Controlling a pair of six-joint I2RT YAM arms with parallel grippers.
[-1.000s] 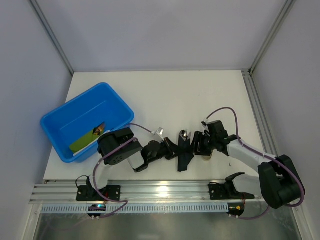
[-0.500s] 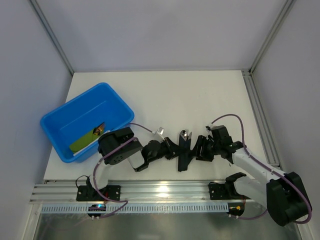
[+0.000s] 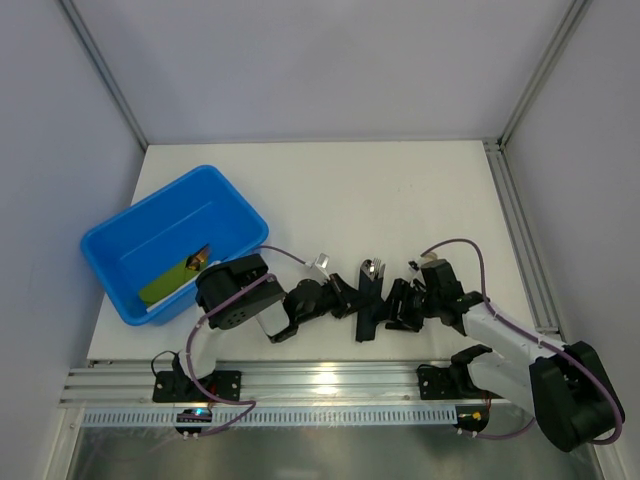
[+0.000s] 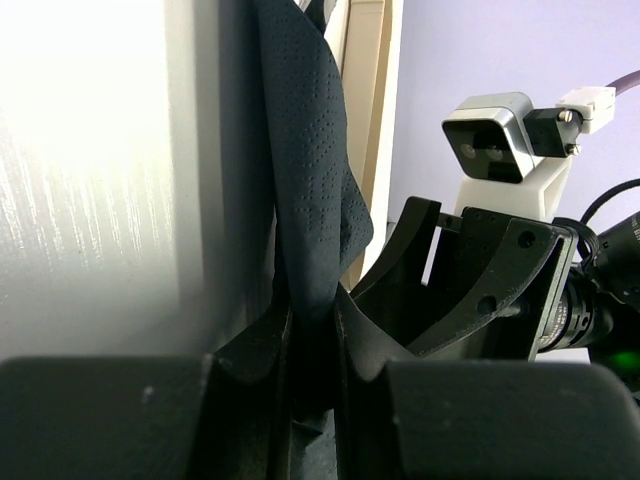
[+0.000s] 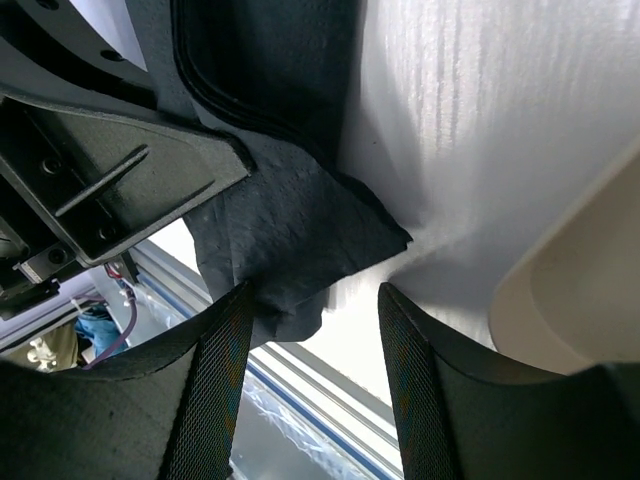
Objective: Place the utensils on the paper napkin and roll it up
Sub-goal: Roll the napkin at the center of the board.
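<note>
Left gripper [image 4: 312, 330]: jaws nearly closed, pinching a fold of the thin matte black paper napkin [image 4: 305, 190], which hangs upright between the fingers. In the overhead view the napkin lies as a narrow dark bundle on the white table [image 3: 400, 200], near its front edge, between the two grippers. Of the shiny silver metal utensils [image 3: 372, 267], only fork tines and the end of a second utensil show, at the bundle's far end.

Right gripper [image 5: 312, 300]: fingers spread apart, holding nothing. A loose napkin corner lies just ahead of them, overlapping one finger. A beige rounded object [image 5: 570, 290] lies just beside that gripper. A blue plastic tub [image 3: 120, 270] stands well apart, at the left.
</note>
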